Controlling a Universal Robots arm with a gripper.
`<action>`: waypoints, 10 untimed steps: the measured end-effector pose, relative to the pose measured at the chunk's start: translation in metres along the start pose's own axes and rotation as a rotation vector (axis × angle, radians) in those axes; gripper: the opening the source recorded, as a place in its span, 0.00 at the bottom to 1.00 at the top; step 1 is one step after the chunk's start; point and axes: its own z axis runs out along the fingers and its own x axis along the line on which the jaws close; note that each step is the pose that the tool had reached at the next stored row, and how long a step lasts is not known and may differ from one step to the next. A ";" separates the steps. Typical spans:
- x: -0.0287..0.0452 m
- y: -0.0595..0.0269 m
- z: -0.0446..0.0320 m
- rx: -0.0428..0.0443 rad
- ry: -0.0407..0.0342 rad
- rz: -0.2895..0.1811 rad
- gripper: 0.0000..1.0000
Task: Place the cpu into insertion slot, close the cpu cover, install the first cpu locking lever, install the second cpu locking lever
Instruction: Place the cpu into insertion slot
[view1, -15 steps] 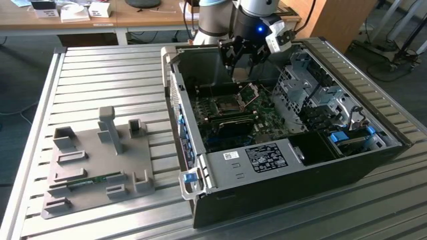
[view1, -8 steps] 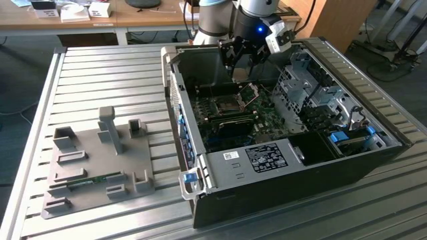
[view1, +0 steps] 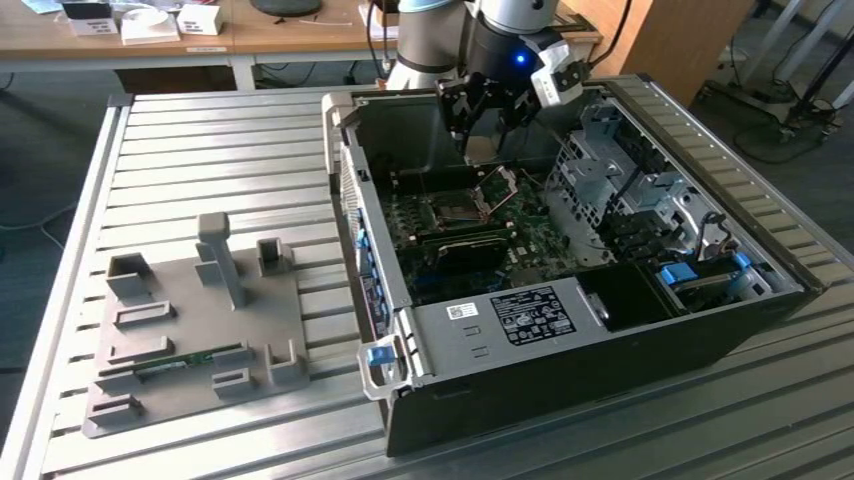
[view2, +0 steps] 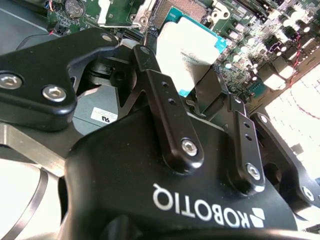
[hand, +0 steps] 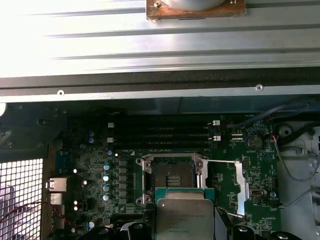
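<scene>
The cpu (view2: 187, 50) is clamped by two opposite edges between the fingers of the gripper (view2: 181, 70). It is held above the motherboard (hand: 90, 170), clear of the open socket (hand: 172, 175) just past one edge. The cpu cover (view1: 498, 190) stands raised at the socket's side, on the exterior view's right. The computer case (view1: 561, 370) lies open on a slatted metal table (view1: 214, 150), with a grey fixture plate (view1: 200, 330) beside it.

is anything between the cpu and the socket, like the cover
Nothing visible stands in the way. The gripper holds the cpu close to the insertion slot, which lies open and bare. In the exterior view the cpu cover stands swung up at the slot's edge, not over it.
</scene>
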 end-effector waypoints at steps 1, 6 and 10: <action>0.0000 0.0000 0.0000 0.0001 0.0001 0.000 0.54; 0.0001 -0.0004 0.0048 0.0000 0.0000 0.000 0.54; 0.0002 -0.0008 0.0094 0.0000 0.0000 0.000 0.54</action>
